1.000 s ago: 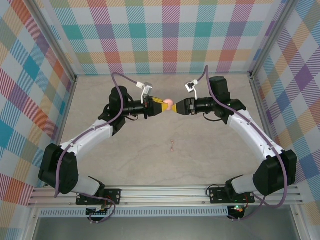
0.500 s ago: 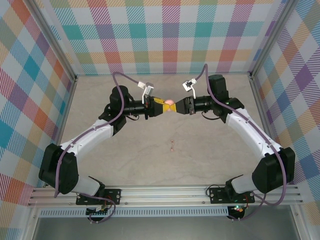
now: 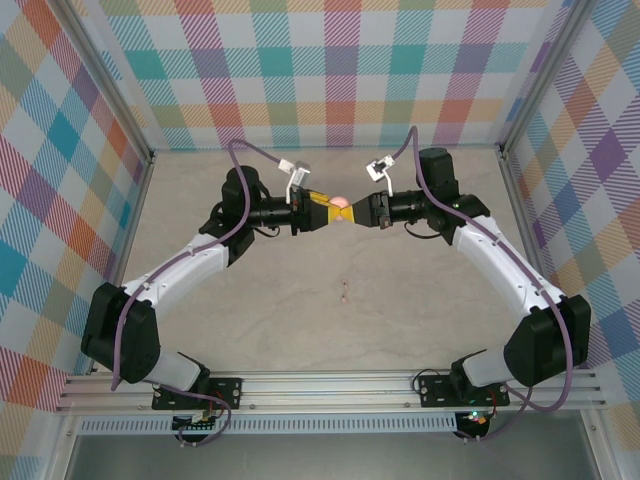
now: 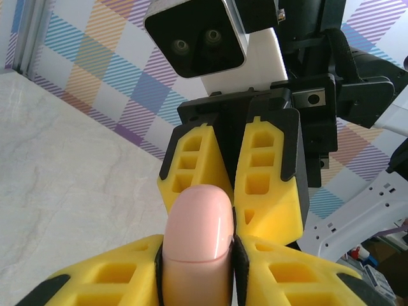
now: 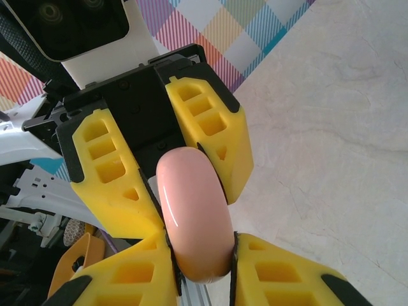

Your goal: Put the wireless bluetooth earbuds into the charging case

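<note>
Nearest, along the metal rail (image 3: 330,385), both arm bases bolted side by side, left and right. Just beyond, on the bare marbled table (image 3: 250,320), a tiny reddish speck near the middle, too small to make out in shape; whether it is the earbuds or only a mark in the marble can't be told. Well nearer than both grippers and touched by neither.

Farther on, above the far-middle of the table, left gripper (image 3: 325,210) and right gripper (image 3: 355,211) tip to tip, pointing at each other from left and right. Between them, up off the table, the pink charging case (image 3: 340,203) — rounded, glossy, with a thin seam across it in the left wrist view.

Left gripper: set at a narrow span, fingers (image 4: 299,280) hugging the case on both sides, no gap to be seen at the black pads. Right gripper: likewise narrow, fingers (image 5: 127,274) pinching the opposite end of the same case, pads against it on either side. Held from both ends at once, with the case edge-on to each wrist camera and each pair of yellow fingers facing the other just past it.

Farthest, behind both grippers, the checked wall (image 3: 340,80) in pastel plaid, running left to right across the back.
</note>
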You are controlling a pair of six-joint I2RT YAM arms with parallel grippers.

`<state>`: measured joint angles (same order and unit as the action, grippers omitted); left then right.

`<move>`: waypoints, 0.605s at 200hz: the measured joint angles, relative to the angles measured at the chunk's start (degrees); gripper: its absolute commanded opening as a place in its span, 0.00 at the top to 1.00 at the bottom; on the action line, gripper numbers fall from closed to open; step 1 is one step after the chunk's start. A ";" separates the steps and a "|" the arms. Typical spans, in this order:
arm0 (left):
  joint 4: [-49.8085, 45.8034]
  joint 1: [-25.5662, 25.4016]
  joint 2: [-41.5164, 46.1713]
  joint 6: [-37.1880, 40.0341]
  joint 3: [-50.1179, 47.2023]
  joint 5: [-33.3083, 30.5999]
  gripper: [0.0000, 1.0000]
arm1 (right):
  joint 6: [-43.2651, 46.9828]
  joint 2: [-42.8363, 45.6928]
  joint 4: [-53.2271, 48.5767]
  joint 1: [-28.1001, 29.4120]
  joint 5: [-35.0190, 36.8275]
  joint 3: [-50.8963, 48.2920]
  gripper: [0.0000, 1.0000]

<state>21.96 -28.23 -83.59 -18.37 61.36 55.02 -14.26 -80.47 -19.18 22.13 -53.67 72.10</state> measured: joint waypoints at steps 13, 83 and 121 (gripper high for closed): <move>-0.90 -0.02 -0.15 0.09 0.50 0.11 0.66 | 0.00 0.00 -0.15 -0.02 -0.04 0.15 0.79; -7.96 -0.04 -0.37 5.03 3.43 1.46 0.64 | 1.03 0.00 -3.52 0.00 -0.22 1.53 0.81; -11.02 -0.13 -0.37 8.17 4.31 2.49 0.63 | 2.10 -0.02 -6.03 0.09 -0.20 2.49 0.84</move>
<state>10.94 -28.36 -83.96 -10.20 65.67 57.52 -12.16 -80.49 -25.21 22.22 -53.87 74.59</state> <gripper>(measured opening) 0.365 0.202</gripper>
